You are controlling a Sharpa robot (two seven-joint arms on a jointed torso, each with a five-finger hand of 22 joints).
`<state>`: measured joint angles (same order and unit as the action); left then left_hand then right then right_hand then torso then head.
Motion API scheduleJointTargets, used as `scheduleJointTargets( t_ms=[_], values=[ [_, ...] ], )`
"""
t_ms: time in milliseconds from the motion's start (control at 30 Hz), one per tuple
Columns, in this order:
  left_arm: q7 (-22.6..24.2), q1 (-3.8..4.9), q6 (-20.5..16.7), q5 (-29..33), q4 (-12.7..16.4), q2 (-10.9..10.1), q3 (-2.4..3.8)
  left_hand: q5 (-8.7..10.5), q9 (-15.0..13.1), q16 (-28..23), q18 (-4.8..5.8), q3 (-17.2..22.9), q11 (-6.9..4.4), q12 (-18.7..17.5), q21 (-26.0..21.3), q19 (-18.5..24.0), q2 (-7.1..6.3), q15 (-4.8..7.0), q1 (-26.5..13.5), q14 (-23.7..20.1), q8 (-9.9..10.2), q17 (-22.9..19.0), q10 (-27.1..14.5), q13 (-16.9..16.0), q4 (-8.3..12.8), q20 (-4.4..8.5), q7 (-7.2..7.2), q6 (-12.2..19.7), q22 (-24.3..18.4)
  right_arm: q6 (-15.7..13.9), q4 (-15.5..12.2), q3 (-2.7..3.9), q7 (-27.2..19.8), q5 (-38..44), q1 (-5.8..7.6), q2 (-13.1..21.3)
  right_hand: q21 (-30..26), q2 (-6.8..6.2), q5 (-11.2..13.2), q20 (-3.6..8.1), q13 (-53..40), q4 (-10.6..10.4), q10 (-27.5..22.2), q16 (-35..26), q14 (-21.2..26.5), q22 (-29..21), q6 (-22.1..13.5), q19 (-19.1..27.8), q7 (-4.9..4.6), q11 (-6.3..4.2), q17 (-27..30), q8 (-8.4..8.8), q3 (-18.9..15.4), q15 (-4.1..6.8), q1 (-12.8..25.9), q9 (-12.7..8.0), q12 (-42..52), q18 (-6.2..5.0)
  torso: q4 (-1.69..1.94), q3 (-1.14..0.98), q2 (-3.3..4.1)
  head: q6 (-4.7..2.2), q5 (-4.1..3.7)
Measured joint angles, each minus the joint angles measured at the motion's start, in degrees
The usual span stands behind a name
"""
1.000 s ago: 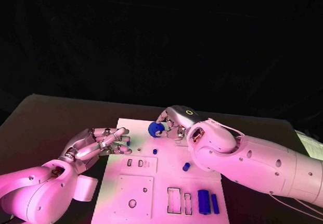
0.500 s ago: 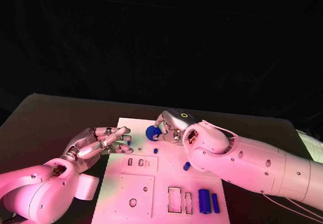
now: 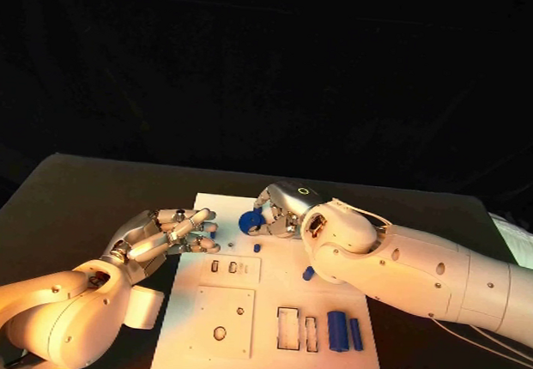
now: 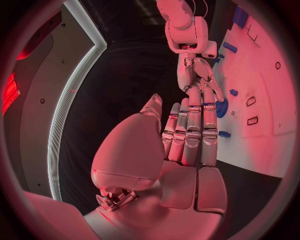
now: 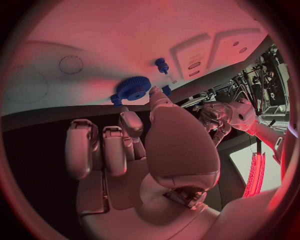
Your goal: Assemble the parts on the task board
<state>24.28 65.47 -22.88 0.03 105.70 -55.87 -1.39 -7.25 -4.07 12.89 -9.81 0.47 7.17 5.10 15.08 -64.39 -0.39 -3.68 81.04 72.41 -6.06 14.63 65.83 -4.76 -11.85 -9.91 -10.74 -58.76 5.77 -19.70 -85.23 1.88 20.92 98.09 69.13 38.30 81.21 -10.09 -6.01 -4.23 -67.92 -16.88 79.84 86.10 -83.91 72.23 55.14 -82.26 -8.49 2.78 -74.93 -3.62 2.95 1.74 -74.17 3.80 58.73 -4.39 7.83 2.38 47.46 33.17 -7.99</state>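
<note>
Two hands work over the task board (image 3: 199, 334). Left hand (image 3: 163, 238) hovers at the board's left edge, fingers extended and apart, holding nothing. Right hand (image 3: 284, 210) is letting go of a blue gear (image 3: 252, 223) at the board's far end, near that edge.

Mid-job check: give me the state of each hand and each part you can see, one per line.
Right hand: letting go of the blue gear on the task board.
Left hand: holding nothing, fingers apart.
Two blue cylinders: lying loose on the board.
Small blue peg: standing on the board.
</note>
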Motion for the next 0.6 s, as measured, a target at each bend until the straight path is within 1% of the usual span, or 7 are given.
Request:
scheduleJointTargets(
  t_ms=[100, 133, 333, 400, 433, 500, 600],
  values=[
    [0.0, 0.00, 0.0, 0.0, 0.0, 0.0, 0.00, 0.00, 0.0, 0.0, 0.00, 0.0, 0.00, -0.2, 0.0, 0.0, 0.00, 0.00, 0.0, 0.0, 0.0, 0.1, 0.0, 0.0, 0.0, 0.00, 0.00, 0.0, 0.0, 0.0, 0.0, -0.01, 0.0, -0.1, 0.00, 0.0, 0.0, 0.50, -0.5, 0.00, -0.2, 0.0, 0.0, 0.0, 0.0, 0.0, 0.4, 0.0, 0.41, 0.01, 0.0, 0.00, -0.2, 0.00, 0.5, 0.1, 0.0, 0.00, 0.01, 0.01, 0.00, 0.04, 0.00],
    [0.0, 0.00, 0.0, 0.0, 0.0, 0.0, 0.00, 0.00, 0.0, 0.0, 0.00, 0.0, 0.00, -0.3, 0.0, 0.0, 0.00, 0.00, 0.0, 0.0, 0.0, 0.1, 0.0, 0.0, 0.0, 0.00, 0.00, 0.0, 0.0, 0.1, 0.0, -0.02, 0.0, -0.1, 0.00, 0.0, 0.0, 0.90, -0.8, 0.00, -0.4, 0.0, 0.0, 0.0, 0.0, 0.1, 0.6, 0.0, 0.56, 0.01, 0.0, 0.00, -0.4, 0.00, 0.9, 0.1, 0.0, 0.00, 0.01, 0.01, 0.00, 0.07, 0.00],
    [-0.1, 0.00, 0.0, 0.0, 0.0, 0.0, 0.00, 0.00, 0.0, 0.0, 0.00, 0.0, 0.00, -0.3, 0.0, 0.0, 0.00, 0.00, 0.0, 0.0, 0.0, 0.1, 0.0, 0.0, 0.0, 0.00, 0.00, 0.0, 0.0, 0.1, -0.1, -0.03, 0.0, -0.4, 0.00, 0.4, 0.0, 2.56, -2.2, 0.00, -0.9, 0.0, 0.0, 0.0, 0.0, 0.3, 1.3, 0.0, 0.69, 0.01, 0.0, 0.00, -0.5, 0.00, 2.6, 0.3, 0.5, 0.00, 0.02, 0.02, 0.00, 0.05, 0.00],
    [-0.2, 0.00, 0.1, 0.0, 0.0, 0.0, 0.00, 0.00, 0.0, 0.0, 0.00, 0.0, 0.00, -0.3, 0.0, 0.0, 0.00, 0.00, 0.0, 0.0, 0.0, 0.1, 0.0, 0.0, 0.0, 0.00, 0.00, 0.0, 0.0, -0.1, -0.5, -0.03, -0.1, -0.5, -0.01, 0.9, 0.0, 2.87, -2.9, 0.00, -1.3, 0.0, 0.0, 0.0, 0.0, 0.5, 1.8, 0.0, 0.77, -0.01, 0.0, -0.14, -0.5, 0.00, 2.9, 0.3, 1.1, 0.00, 0.02, 0.01, 0.00, 0.01, 0.00],
    [-0.2, 0.00, 0.1, 0.0, 0.0, 0.0, 0.00, 0.00, 0.0, 0.0, -0.01, 0.0, 0.00, -0.3, 0.0, 0.0, 0.00, 0.00, 0.0, 0.0, 0.0, 0.1, 0.0, 0.0, 0.0, 0.00, 0.00, 0.0, 0.0, -0.3, -0.9, -0.03, -0.2, -0.7, -0.02, 1.4, 0.2, 3.09, -3.0, 0.00, -1.7, 0.0, 0.3, 0.0, 0.0, 0.6, 2.1, 0.0, 1.02, -0.23, 0.0, -0.34, -0.5, 0.00, 3.1, 0.3, 1.6, 0.00, 0.02, 0.01, 0.00, -0.03, 0.00],
    [-0.2, 0.00, 0.1, 0.0, -0.1, 0.0, 0.00, 0.00, 0.0, 0.0, 0.00, 0.0, 0.00, -0.3, 0.0, 0.0, 0.00, 0.00, 0.0, 0.0, 0.0, 0.1, 0.0, 0.0, 0.0, 0.00, 0.00, 0.0, 0.0, -1.0, -1.6, 0.00, -0.5, -1.2, -0.04, 2.5, 0.4, 3.11, -3.3, 0.00, -2.2, 0.0, 0.6, 0.0, 0.0, 0.8, 2.4, 0.0, 0.92, -0.13, 0.0, -0.34, -0.5, 0.00, 3.1, 0.3, 2.4, 0.00, -0.02, 0.00, -0.01, -0.09, 0.02],
    [-0.2, 0.00, 0.1, 0.0, -0.1, -0.1, 0.00, 0.00, 0.0, 0.0, 0.00, 0.0, 0.00, -0.3, 0.0, 0.0, 0.00, 0.00, 0.0, 0.0, 0.0, 0.1, 0.0, 0.0, 0.0, 0.00, 0.00, 0.0, 0.0, -2.6, -2.9, 0.16, -1.4, -2.5, -0.06, 4.6, 0.4, 4.19, -3.9, 0.00, -2.6, 0.4, 0.7, 0.0, 0.0, 0.8, 2.4, 0.0, 0.93, -0.31, 0.0, -0.34, -0.1, 0.00, 2.0, 0.3, 2.8, 0.00, -0.05, 0.00, -0.02, -0.19, 0.05]
  ],
)
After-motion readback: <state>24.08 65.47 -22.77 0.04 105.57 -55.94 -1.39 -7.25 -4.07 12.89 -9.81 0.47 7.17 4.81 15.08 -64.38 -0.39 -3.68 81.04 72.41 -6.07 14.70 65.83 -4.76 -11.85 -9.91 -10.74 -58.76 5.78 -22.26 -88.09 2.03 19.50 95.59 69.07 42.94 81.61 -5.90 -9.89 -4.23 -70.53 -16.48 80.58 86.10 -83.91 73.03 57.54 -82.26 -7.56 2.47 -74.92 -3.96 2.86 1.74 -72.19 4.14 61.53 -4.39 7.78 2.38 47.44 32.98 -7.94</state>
